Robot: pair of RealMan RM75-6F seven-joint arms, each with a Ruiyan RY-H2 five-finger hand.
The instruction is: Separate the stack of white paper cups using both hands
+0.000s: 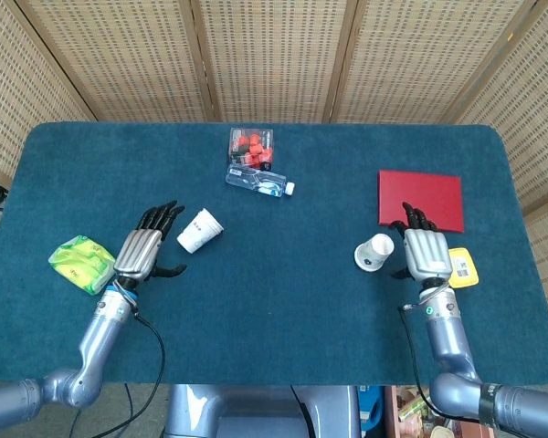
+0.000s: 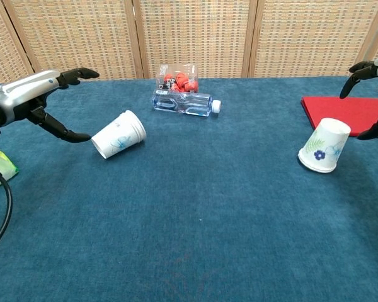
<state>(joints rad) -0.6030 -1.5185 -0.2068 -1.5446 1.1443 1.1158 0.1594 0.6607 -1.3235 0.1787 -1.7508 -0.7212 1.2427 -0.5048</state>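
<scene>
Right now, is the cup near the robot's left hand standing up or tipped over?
Tipped over: the cup lies on its side on the table, released.

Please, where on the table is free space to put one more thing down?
The wide bare cloth between the left cup and the right cup, below the bottle, is free. It is crowded around the right hand, between the red mat and the yellow box.

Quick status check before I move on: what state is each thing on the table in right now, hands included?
Left cup: on its side, released.
Right cup: tipped mouth-down on the cloth, released.
Left hand: open, holding nothing, beside its cup.
Right hand: open, holding nothing, beside its cup.
Water bottle: lying on its side, capped.
Clear box: red pieces inside.
Green packet: flat.
Red sheet: flat.
</scene>
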